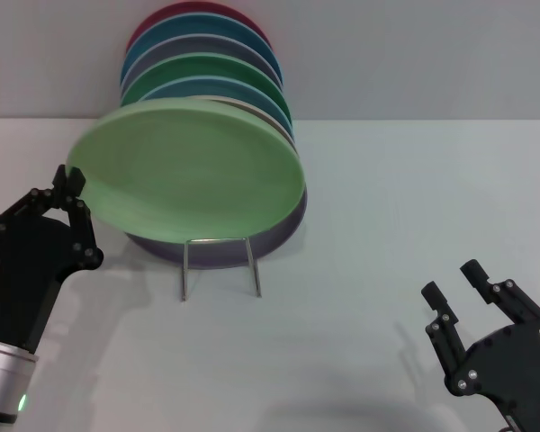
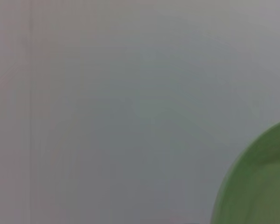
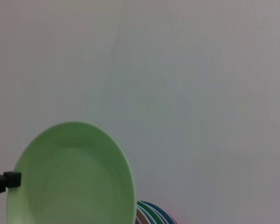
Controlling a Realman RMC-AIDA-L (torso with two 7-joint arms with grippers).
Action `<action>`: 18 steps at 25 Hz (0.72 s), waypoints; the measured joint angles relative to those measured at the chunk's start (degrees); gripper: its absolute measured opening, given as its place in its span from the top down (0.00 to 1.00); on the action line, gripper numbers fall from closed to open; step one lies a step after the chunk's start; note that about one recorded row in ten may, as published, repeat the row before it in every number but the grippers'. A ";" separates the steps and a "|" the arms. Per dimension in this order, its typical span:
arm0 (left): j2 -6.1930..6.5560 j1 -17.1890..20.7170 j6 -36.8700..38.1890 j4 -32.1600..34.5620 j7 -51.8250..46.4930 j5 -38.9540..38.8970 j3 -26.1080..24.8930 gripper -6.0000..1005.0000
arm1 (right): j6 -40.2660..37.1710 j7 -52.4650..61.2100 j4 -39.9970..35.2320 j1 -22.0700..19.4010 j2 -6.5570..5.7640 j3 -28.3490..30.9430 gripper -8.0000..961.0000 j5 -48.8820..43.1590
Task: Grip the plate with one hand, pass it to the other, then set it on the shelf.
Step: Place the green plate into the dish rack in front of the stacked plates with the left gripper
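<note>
The last step is in hand: the left claw [image 1: 69, 191], on the silver wrist, pinches the left rim of the plate [image 1: 193, 175] and holds it at the front of the rack [image 1: 220, 263], over the wire loop. The handover looks done, since the right claw [image 1: 457, 290] sits low over the tabletop [image 1: 414, 198], well apart from the plate, fingers partly open and empty.

Next, I judge, the plate must be lowered and tipped more upright so its lower edge drops into the front slot, then let go without knocking the stack behind.

The plate is round, shallow, matte mint-green, tilted with its face up and forward, overlapping the lilac plate [image 1: 283, 236] behind it.
</note>
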 joint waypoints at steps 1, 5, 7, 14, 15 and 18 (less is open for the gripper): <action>-0.01 0.03 -0.51 -0.06 0.16 0.11 0.03 0.96 | 0.00 0.00 0.00 0.00 0.00 0.00 0.58 0.00; -0.07 0.08 -1.57 -0.05 0.22 0.12 0.33 0.96 | 0.00 0.00 0.00 0.00 0.02 0.00 0.58 0.00; -0.11 0.09 -2.15 0.00 0.49 0.12 0.58 0.96 | 0.00 0.00 0.01 0.04 0.03 0.00 0.58 0.00; -0.11 0.24 -4.88 -0.29 2.92 0.18 0.93 0.95 | 0.19 0.00 0.20 0.31 0.17 0.00 0.58 0.00; -0.11 0.23 -5.11 -0.25 2.97 0.18 0.94 0.95 | 0.33 0.00 0.25 0.36 0.18 0.00 0.58 0.00; -0.11 0.20 -5.68 -0.02 3.02 0.19 0.96 0.95 | 0.68 0.00 0.32 0.58 0.18 0.00 0.58 0.00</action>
